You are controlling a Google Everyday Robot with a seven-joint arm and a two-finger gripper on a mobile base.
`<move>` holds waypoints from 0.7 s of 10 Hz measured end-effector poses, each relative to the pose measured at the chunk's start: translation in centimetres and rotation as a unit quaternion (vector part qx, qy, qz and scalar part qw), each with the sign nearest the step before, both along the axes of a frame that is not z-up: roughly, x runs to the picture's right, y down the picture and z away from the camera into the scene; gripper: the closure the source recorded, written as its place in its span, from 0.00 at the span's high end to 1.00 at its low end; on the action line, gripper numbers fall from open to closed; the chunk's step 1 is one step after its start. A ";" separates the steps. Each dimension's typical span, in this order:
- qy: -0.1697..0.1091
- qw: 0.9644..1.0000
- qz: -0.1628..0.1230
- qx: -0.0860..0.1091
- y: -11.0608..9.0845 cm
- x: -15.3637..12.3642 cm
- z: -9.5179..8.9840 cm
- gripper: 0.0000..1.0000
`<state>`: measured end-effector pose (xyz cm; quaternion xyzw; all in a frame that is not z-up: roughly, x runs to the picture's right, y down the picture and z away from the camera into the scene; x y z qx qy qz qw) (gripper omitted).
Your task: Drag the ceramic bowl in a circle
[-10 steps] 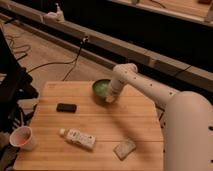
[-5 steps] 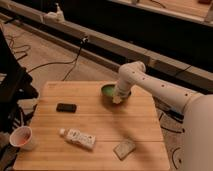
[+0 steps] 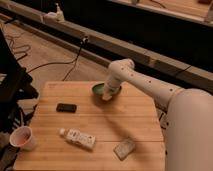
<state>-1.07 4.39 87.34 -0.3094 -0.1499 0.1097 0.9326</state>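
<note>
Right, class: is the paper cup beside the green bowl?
No: the paper cup stands at a near corner of the table, far from the ceramic bowl, where the gripper is.

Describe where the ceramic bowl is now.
In the camera view, the ceramic bowl hangs over the far part of the table, held by the gripper at its rim; a black device lies to its left.

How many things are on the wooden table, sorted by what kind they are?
Bowls: 1, the ceramic bowl, held up by the gripper
Cups: 1, white cup
Bottles: 1, white bottle
Black flat things: 1
Grey packets: 1
Total: 5
</note>
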 end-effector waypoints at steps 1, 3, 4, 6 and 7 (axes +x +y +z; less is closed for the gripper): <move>-0.016 1.000 -0.008 0.008 -0.3 -1.5 -0.8 0.00; -0.044 0.999 -0.028 0.012 0.7 -2.7 -3.6 0.00; -0.051 0.998 -0.029 0.007 1.9 -2.1 -5.3 0.00; -0.042 0.999 -0.004 -0.016 4.1 0.2 -6.8 0.00; -0.031 0.999 0.016 -0.032 5.5 2.1 -7.2 0.00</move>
